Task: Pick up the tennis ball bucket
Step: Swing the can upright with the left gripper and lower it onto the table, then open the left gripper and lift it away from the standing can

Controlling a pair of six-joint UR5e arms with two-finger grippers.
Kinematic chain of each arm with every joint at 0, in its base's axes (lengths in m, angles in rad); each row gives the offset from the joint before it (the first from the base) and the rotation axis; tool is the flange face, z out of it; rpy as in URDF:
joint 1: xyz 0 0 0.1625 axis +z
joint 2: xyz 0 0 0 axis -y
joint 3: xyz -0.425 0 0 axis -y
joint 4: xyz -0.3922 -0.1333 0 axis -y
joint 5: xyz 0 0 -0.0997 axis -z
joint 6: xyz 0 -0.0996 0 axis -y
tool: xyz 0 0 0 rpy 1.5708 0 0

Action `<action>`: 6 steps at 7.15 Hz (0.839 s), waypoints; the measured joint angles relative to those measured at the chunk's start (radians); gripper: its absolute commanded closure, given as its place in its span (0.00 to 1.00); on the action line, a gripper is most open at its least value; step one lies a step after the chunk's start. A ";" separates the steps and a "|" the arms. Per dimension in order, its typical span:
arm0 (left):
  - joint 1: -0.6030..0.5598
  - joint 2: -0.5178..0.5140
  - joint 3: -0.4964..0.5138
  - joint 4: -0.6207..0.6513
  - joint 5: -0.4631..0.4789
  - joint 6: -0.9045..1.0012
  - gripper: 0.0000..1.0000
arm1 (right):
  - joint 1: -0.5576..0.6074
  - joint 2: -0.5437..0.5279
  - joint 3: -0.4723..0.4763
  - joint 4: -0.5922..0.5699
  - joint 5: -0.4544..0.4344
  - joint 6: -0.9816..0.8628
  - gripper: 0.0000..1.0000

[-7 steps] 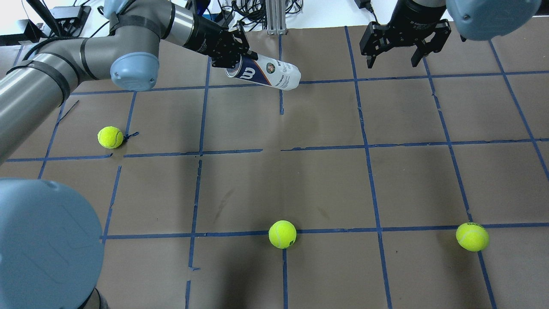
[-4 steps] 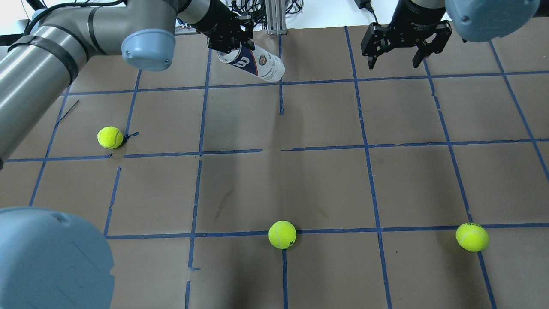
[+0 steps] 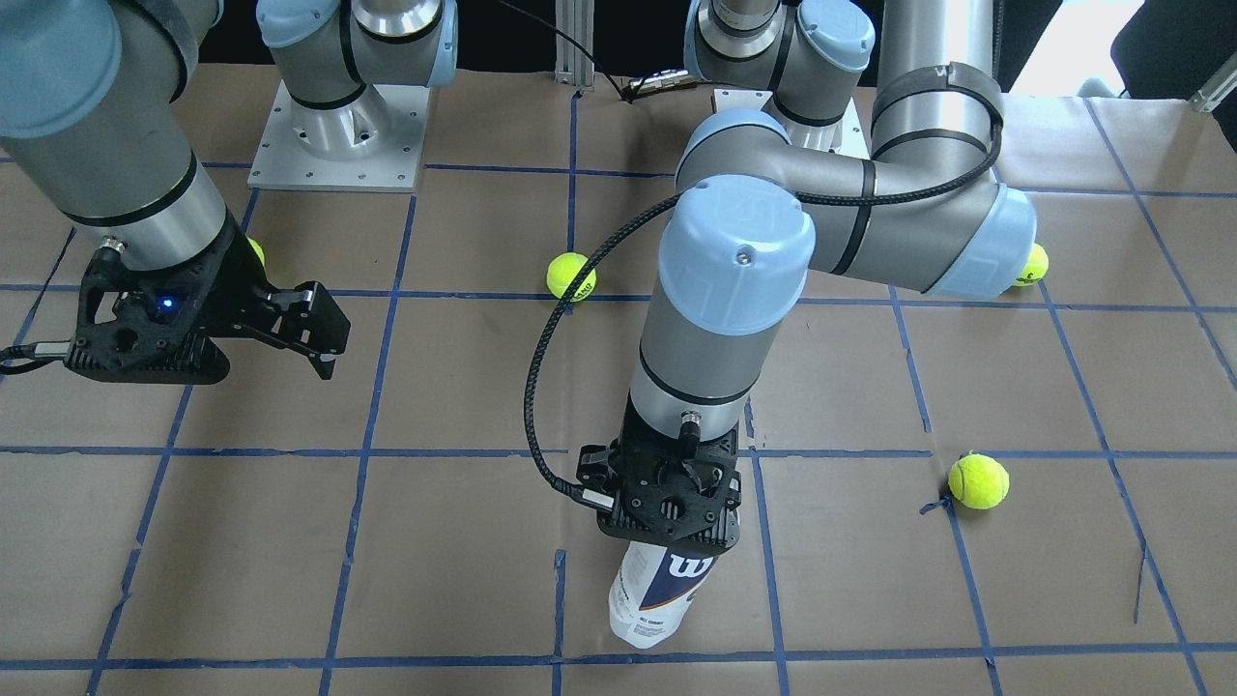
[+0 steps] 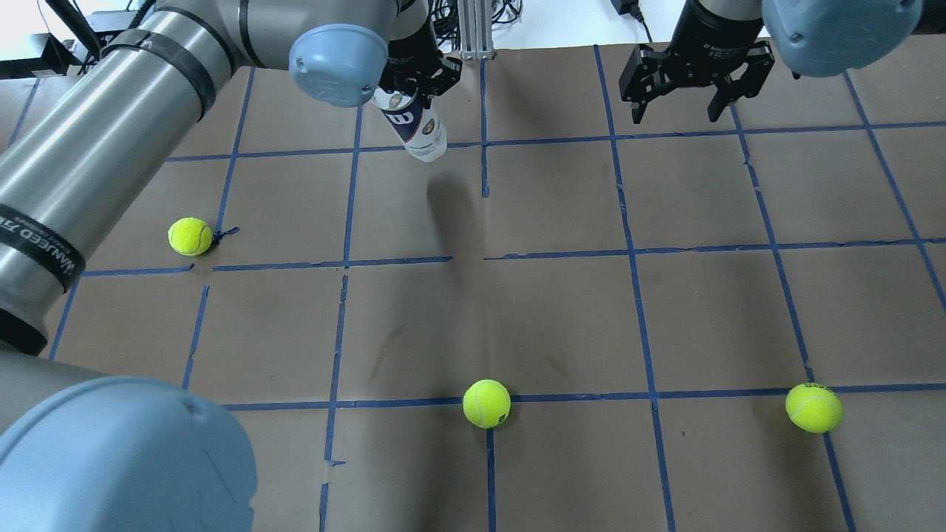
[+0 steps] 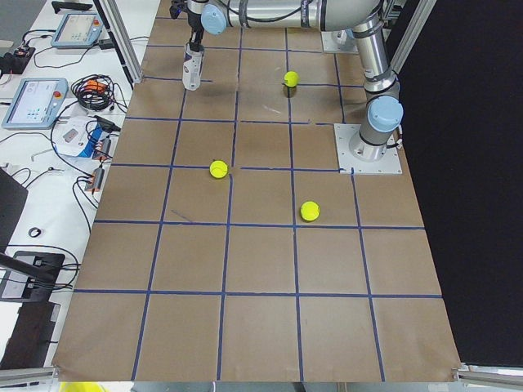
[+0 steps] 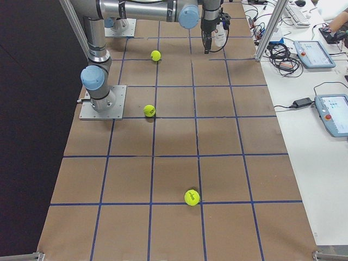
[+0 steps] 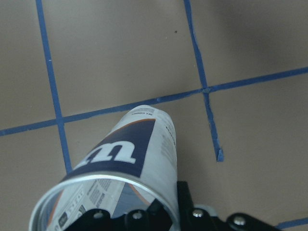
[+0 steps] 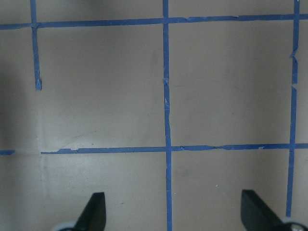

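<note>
The tennis ball bucket [image 4: 415, 127] is a clear can with a white and navy Wilson label. My left gripper [image 4: 418, 80] is shut on its open silvery rim. The can hangs nearly upright, base down, at the far middle of the table. Its shadow lies apart from it on the paper. It also shows in the front view [image 3: 665, 592] under the left gripper [image 3: 672, 512], and in the left wrist view [image 7: 130, 154]. My right gripper [image 4: 675, 109] is open and empty, hovering at the far right; its fingertips [image 8: 94, 211] show bare paper between them.
Four yellow-green tennis balls lie on the brown paper with its blue tape grid: one at the left [image 4: 190, 236], one at the near left, one at the near middle [image 4: 486, 403], one at the near right [image 4: 814, 407]. Cables and a metal post [image 4: 473, 29] stand beyond the far edge.
My left arm has swung the can from lying slanted to nearly upright, and carried it a little to the left. The right gripper has stayed in place, open.
</note>
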 measured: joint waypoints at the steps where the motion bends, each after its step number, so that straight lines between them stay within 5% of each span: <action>1: -0.003 -0.001 0.000 -0.052 0.022 0.004 1.00 | 0.000 0.001 0.001 0.000 -0.001 -0.001 0.00; 3: -0.004 -0.004 -0.001 -0.113 0.085 0.007 0.87 | 0.000 0.002 0.003 -0.001 0.001 -0.002 0.00; 4: -0.005 -0.013 -0.001 -0.116 0.099 0.007 0.65 | 0.000 0.003 0.003 -0.002 0.002 -0.003 0.00; 5: -0.005 -0.031 0.001 -0.108 0.105 0.006 0.01 | 0.000 0.003 0.004 -0.004 0.003 -0.006 0.00; 6: -0.005 -0.044 0.004 -0.099 0.106 0.008 0.00 | 0.000 0.003 0.003 -0.005 0.002 -0.007 0.00</action>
